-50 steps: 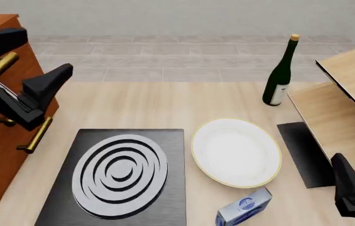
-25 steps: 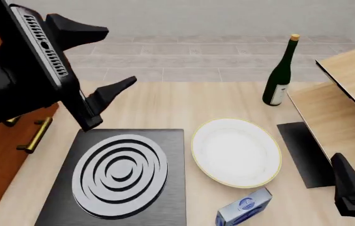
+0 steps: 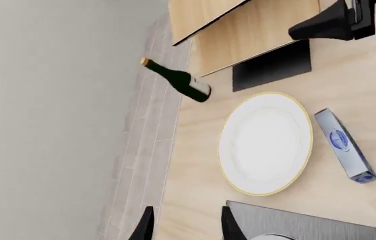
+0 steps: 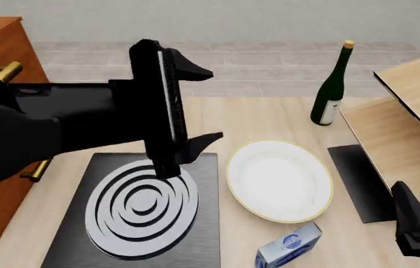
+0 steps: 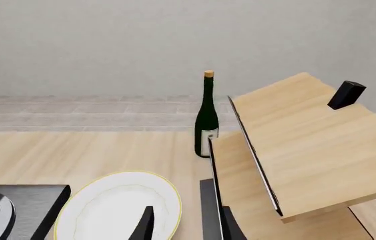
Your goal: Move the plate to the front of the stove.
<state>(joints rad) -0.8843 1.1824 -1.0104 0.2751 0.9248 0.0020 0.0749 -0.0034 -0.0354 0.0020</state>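
Note:
The plate (image 4: 279, 180), white with a thin yellow rim, lies flat on the table just right of the stove (image 4: 144, 206), a dark slab with silver rings. My left gripper (image 4: 208, 106) hangs open and empty above the stove's far right corner, turned on its side, a little left of the plate. In the left wrist view the plate (image 3: 265, 143) lies ahead of the open left gripper (image 3: 186, 227), with the stove (image 3: 307, 227) at the edge. My right gripper (image 4: 410, 212) sits low at the front right, apart from the plate. In the right wrist view it (image 5: 186, 227) is open, facing the plate (image 5: 118, 207).
A green wine bottle (image 4: 332, 89) stands behind the plate. A blue box (image 4: 288, 248) lies just in front of it. To its right are a black mat (image 4: 358, 181) and tilted wooden boards (image 4: 410, 111). A wooden cabinet (image 4: 1, 56) stands far left.
The left arm has swung right from over the cabinet to above the stove's far edge, twisting onto its side, still open. The right arm and the plate have not moved.

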